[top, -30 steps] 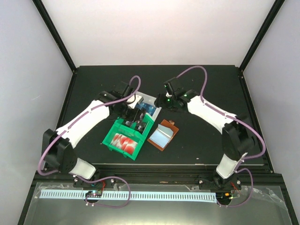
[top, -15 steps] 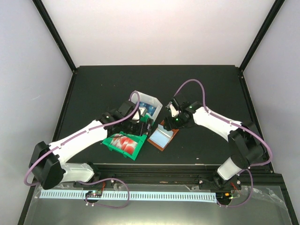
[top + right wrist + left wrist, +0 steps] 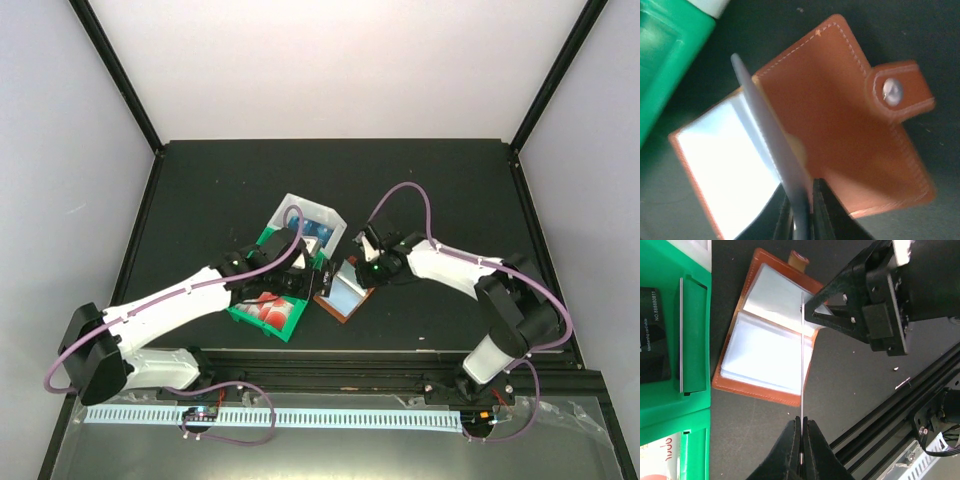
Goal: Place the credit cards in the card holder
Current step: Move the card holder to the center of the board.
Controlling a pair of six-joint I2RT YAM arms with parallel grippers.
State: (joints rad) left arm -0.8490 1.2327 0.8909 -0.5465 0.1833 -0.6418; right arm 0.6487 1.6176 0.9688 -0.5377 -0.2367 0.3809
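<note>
Black table (image 3: 200,200), left gripper (image 3: 801,422) clamping credit card (image 3: 802,390), right gripper (image 3: 802,194) pinching card holder (image 3: 840,130), black card (image 3: 652,340) reads NO.888880811

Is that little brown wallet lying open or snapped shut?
Open. The card holder lies spread, its clear inner pockets facing up and its snap tab sticking out unfastened.

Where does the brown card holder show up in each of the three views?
Top external: the card holder lies open near the centre, just right of the green tray.
Left wrist: card holder at upper centre-left, clear pockets showing; green tray along the left edge.
Right wrist: card holder fills the middle, with its snap tab at right; green tray at upper left.
Shared landmark: the green tray.
</note>
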